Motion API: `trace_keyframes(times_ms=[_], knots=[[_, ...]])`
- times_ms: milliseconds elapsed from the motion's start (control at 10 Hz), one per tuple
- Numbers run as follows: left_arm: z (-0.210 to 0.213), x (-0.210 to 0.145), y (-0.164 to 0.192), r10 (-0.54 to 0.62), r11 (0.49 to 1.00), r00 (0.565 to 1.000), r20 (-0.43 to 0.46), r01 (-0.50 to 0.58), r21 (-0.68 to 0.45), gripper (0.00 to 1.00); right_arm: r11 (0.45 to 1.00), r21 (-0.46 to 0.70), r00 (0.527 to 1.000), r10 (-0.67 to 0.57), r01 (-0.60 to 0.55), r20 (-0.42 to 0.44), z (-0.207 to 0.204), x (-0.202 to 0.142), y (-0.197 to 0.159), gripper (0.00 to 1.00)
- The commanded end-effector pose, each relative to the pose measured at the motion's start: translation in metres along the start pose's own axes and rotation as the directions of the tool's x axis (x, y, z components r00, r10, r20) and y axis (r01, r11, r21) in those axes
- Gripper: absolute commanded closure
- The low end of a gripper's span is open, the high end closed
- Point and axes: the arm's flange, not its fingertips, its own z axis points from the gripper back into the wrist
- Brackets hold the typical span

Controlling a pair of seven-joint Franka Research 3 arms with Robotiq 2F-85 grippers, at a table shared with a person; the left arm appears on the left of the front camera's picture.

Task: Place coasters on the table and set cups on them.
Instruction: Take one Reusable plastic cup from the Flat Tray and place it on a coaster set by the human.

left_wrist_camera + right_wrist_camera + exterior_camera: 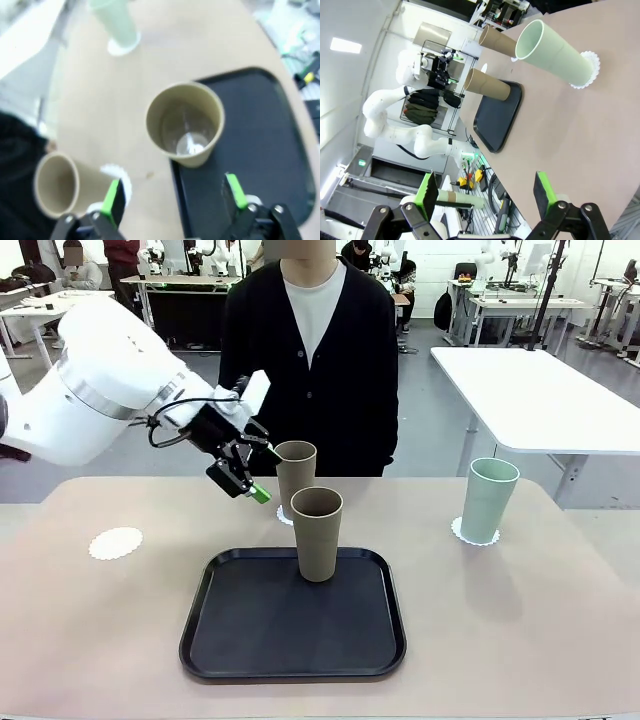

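Tray (240, 640): black, rounded corners, lying on the table (560, 640) — use it as your reference for every position below.
Tan cup on tray (317, 532): upright at the tray's far edge, near its middle; you can see into its open mouth from the left wrist view (186, 122).
Second tan cup (294, 476): upright just beyond the tray's far edge, on a coaster (284, 515) of which only a white sliver shows.
Mint green cup (487, 498): upright on its own scalloped coaster (473, 534), beyond and to the right of the tray.
Third coaster (115, 542): bare, flat on the table, to the left of the tray.
Left gripper (248, 475): jaws spread, nothing between them — it hangs above the table just beyond the tray's far left side, next to the second tan cup; you cannot tell whether it touches that cup.
Right gripper (485, 195): jaws wide apart, holding nothing, well off to the right of the tray.
Person (310, 350): stands at the table's far side, behind the tray.
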Motion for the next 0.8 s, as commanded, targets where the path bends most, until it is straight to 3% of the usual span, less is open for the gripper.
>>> trace_keyframes(times_ms=[0, 200, 700], knots=[[0.013, -0.05, -0.006, 0.003, 0.995, 0.977, 0.211, 0.018, -0.099, 0.0, 1.0, -0.008, 1.0, -0.009, 0.01, 0.003, -0.001, -0.001, 0.0, 0.0], [0.007, -0.084, -0.018, 0.04, 0.997, 0.943, 0.33, -0.015, -0.077, 0.0, 1.0, -0.008, 1.0, -0.009, 0.01, 0.003, -0.001, -0.001, 0.0, 0.0], [-0.046, -0.103, -0.051, 0.108, 0.993, 0.947, 0.304, -0.12, 0.02, 0.0, 1.0, -0.008, 1.0, -0.009, 0.01, 0.003, -0.001, -0.001, 0.0, 0.0]])
